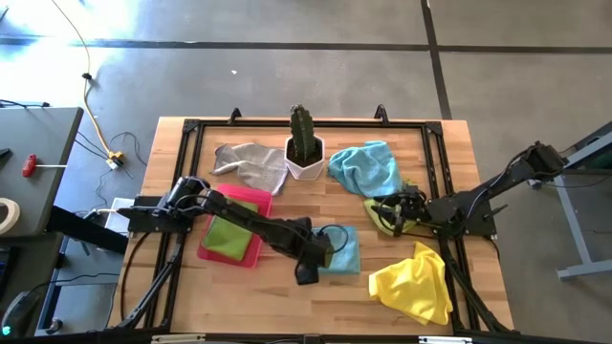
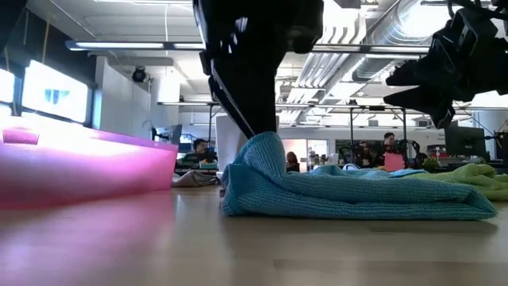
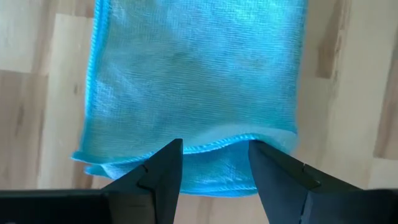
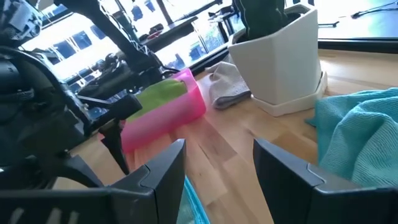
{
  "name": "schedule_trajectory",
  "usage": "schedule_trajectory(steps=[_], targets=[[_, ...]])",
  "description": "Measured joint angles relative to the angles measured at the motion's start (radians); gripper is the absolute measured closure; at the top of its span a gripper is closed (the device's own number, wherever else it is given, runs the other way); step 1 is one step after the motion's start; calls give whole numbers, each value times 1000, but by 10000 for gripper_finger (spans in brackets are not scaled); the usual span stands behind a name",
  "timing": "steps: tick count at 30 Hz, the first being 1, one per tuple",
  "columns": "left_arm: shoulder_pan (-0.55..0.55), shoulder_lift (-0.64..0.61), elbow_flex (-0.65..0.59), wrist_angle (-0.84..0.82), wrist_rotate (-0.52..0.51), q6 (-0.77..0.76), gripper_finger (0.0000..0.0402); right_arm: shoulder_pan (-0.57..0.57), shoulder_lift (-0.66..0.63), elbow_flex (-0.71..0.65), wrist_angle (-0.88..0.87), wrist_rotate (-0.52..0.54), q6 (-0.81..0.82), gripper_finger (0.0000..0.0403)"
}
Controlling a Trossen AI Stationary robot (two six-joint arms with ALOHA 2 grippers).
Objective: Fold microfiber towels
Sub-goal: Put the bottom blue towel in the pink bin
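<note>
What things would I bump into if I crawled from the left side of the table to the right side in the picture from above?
Pink tray → grey towel → white cactus pot → light blue towel → yellow towel.

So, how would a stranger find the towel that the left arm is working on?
Start at the white cactus pot at the table's back, then come toward the front edge. The folded light blue towel lies flat beside the pink tray, at the left gripper; the other blue towel is crumpled.
</note>
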Motion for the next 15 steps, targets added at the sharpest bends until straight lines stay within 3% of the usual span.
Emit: schedule_trajectory(steps=[11, 15], targets=[[-68, -15, 0, 14, -109, -138, 229, 0, 1, 0, -45, -2, 0, 222], [-112, -16, 0, -25, -227, -239, 229, 0, 1, 0, -47, -2, 0, 222]])
